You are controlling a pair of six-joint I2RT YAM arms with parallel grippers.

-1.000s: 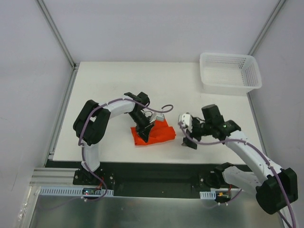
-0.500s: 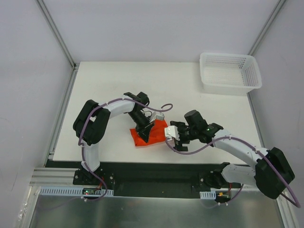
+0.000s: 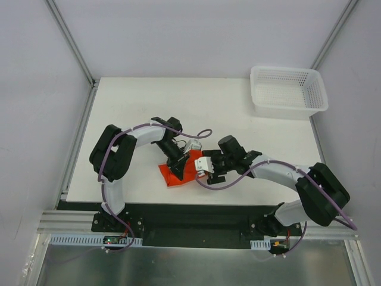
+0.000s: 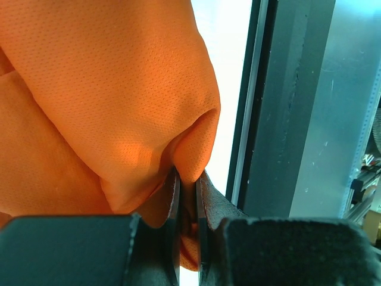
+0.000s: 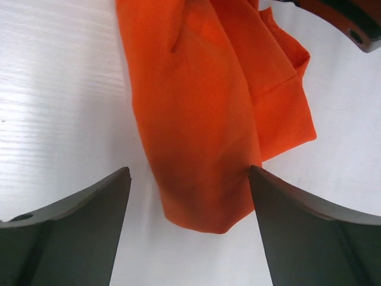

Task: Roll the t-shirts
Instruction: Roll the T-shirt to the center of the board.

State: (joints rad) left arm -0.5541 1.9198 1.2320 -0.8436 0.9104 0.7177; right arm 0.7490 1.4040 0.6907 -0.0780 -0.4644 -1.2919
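Note:
The orange-red t-shirt (image 3: pixel 174 173) lies bunched and partly rolled at the table's near middle. My left gripper (image 3: pixel 180 168) is shut on a fold of the t-shirt (image 4: pixel 119 101), the cloth pinched between its pads (image 4: pixel 174 205). My right gripper (image 3: pixel 205 168) is open at the shirt's right end. In the right wrist view the rolled end of the t-shirt (image 5: pixel 202 131) lies between its spread fingers (image 5: pixel 89 208), the right finger touching the cloth.
A white mesh basket (image 3: pixel 289 90) stands at the back right corner. The table's near edge with a black rail (image 4: pixel 262 107) runs just beside the shirt. White table surface (image 3: pixel 137 107) extends behind and to the left.
My right arm has swung left from clear of the shirt until its open fingers straddle the shirt's right end. The shirt bundle has shifted slightly left with my left gripper.

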